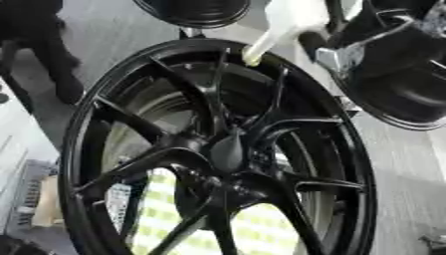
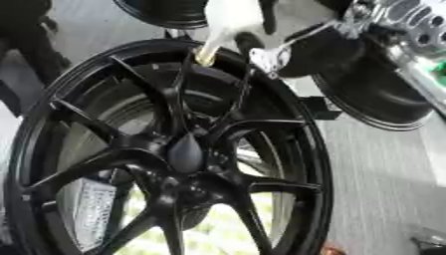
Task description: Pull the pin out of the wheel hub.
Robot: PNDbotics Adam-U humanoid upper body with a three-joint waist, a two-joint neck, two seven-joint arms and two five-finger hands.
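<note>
In the middle of the frame we see a big black wheel (image 1: 218, 149) lying face up, its thin spokes meeting at the dark hub (image 1: 228, 149); the wheel's lower edge is cut off; we cannot make out a pin there. At the upper right, the robot's right hand (image 2: 305, 45) is a dark and silver blur above the rim, and we cannot tell if it is open or closed; a white, pale-tipped thing (image 2: 222, 30) points down to the rim's top; more dark wheels (image 1: 400, 84) lie behind.
</note>
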